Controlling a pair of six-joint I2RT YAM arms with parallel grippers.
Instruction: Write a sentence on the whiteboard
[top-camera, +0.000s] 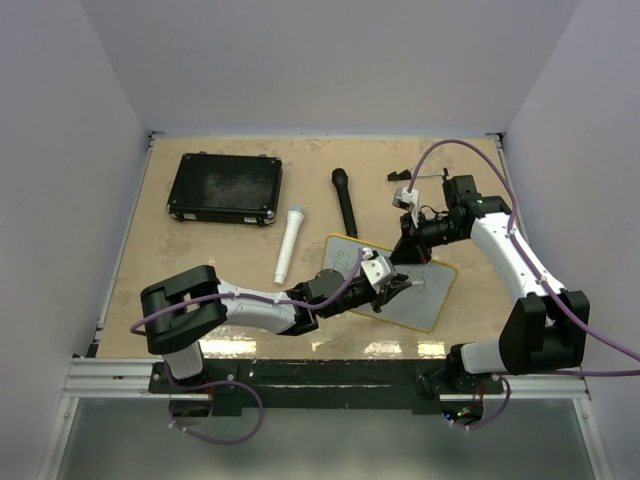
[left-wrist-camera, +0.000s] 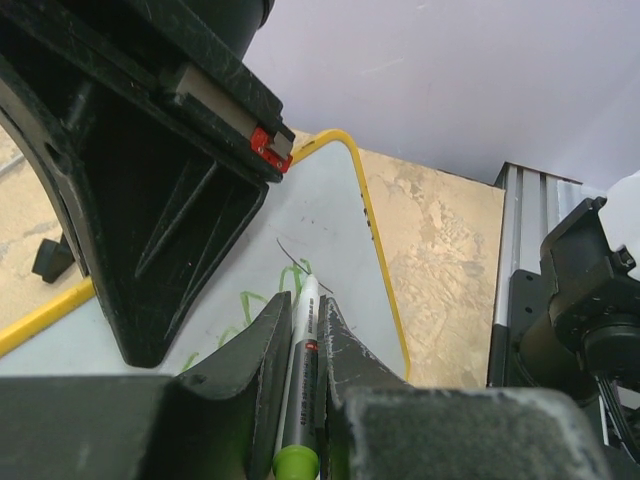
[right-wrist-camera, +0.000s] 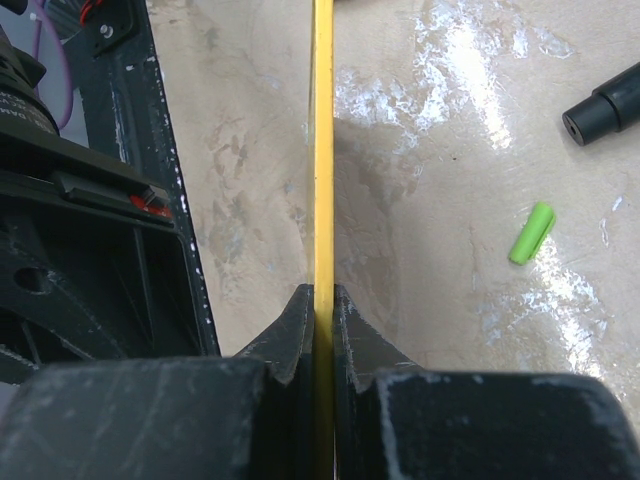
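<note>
The whiteboard (top-camera: 428, 300), white with a yellow rim, lies tilted at the table's front middle. My left gripper (top-camera: 396, 287) is over it, shut on a green-ended marker (left-wrist-camera: 300, 380) whose tip rests on the white surface (left-wrist-camera: 320, 215). Green strokes of the sentence (left-wrist-camera: 246, 300) lie just left of the tip. My right gripper (top-camera: 408, 250) is shut on the board's far yellow rim (right-wrist-camera: 322, 150), the rim clamped edge-on between its fingers (right-wrist-camera: 300, 320). The right gripper's body fills the upper left of the left wrist view (left-wrist-camera: 150, 190).
A black case (top-camera: 225, 187) sits at the back left. A white microphone (top-camera: 289, 243) lies left of the board and a black microphone (top-camera: 345, 200) behind it. A green marker cap (right-wrist-camera: 531, 233) lies on the table. A small black part (top-camera: 403, 192) is at the back right.
</note>
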